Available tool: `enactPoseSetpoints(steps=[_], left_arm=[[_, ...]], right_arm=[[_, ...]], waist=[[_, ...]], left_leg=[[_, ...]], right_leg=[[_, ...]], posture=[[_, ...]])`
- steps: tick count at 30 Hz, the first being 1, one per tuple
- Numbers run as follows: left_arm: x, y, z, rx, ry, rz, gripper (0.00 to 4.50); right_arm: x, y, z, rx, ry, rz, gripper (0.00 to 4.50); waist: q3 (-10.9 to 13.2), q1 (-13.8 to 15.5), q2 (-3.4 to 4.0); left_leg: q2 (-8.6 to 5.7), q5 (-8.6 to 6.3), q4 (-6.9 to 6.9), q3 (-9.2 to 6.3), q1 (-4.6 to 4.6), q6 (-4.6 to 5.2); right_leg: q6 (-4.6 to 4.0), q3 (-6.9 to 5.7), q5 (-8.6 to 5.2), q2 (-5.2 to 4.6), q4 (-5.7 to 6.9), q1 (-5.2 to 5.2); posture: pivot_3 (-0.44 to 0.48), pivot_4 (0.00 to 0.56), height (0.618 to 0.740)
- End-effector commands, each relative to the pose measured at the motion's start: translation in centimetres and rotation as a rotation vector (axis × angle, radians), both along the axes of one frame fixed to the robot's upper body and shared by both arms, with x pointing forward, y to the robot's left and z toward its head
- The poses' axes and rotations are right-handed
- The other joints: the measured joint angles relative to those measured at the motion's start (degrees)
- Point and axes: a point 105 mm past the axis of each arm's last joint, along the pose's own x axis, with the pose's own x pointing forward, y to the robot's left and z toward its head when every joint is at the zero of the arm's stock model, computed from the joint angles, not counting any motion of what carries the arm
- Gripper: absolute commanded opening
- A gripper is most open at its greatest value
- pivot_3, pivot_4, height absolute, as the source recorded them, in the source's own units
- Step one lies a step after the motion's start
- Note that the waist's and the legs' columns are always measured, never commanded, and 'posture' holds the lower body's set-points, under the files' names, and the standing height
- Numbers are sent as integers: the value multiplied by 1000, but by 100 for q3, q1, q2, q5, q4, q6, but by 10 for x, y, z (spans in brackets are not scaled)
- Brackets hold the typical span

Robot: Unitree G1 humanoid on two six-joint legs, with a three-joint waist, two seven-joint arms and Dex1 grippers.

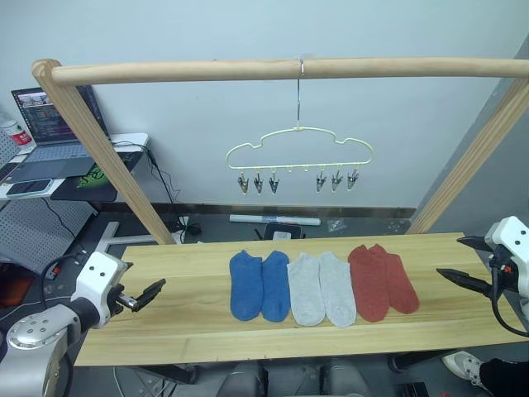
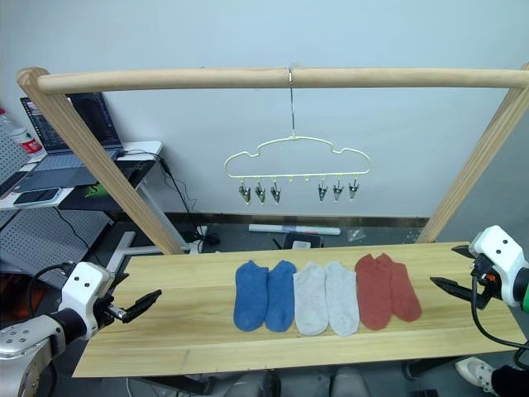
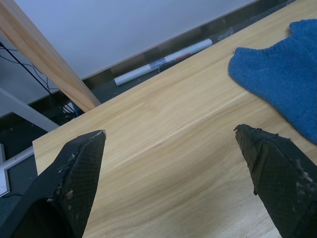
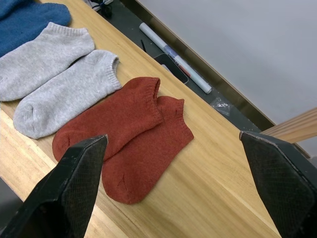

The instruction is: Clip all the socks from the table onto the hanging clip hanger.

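Left tool [image 1: 157, 289]: hovering over the bare left end of the worktop [image 1: 190, 331], fingers spread wide and gripping nothing; the blue pair is lying just ahead of it in its wrist view.
Right tool [image 1: 459, 260]: waiting at the worktop's right end, fingers also spread wide and empty, pointing in toward the red pair.
Socks: all six are lying flat in a row mid-worktop, paired by colour and touching side by side.
Blue socks [image 1: 259, 285]: sitting leftmost, nearest the left tool.
Grey socks [image 1: 321, 288]: resting in the middle, between the blue and the red.
Red socks [image 1: 380, 281]: sitting rightmost, one overlapping the other slightly, nearest the right tool.
Hanger [image 1: 299, 146]: hanging by its hook from the pole [image 1: 273, 70] above and behind the socks, well clear of both tools.
Clips [image 1: 258, 183]: dangling in two groups of three, all six holding nothing.
Progress: nothing is being carried and nothing is clipped, so the task appears to be at its very start.
Left to do: all six socks are waiting to be lifted and clipped, one per clip; either end pair looks a likely first pick.
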Motion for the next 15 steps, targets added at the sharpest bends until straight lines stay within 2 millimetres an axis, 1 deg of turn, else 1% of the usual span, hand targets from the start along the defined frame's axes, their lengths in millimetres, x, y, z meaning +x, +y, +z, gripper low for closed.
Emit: enactPoseSetpoints(steps=[1, 5, 15], left_arm=[[3, 0, 11, 25, -29, -22, 4500], [4, 2, 11, 46, -30, -9, 4500], [5, -2, 16, 23, -62, -33, 4500]], right_arm=[[1, 2, 12, -12, -40, 12, 4477], [1, 2, 11, -10, -42, 6, 4477], [1, 4, 10, -3, -43, 7, 4477]], waist=[[0, 1, 0], [0, 1, 0], [0, 1, 0]], left_leg=[[0, 0, 0, 0, 0, 0], [-1, 0, 0, 1, 0, 0], [0, -1, 0, 1, 0, -2]], right_leg=[[0, 0, 0, 0, 0, 0], [0, 2, 0, 1, -1, -1], [-1, 3, -1, 0, 0, -2]], posture=[[-94, 71, 740], [-94, 70, 740], [-96, 73, 740]])
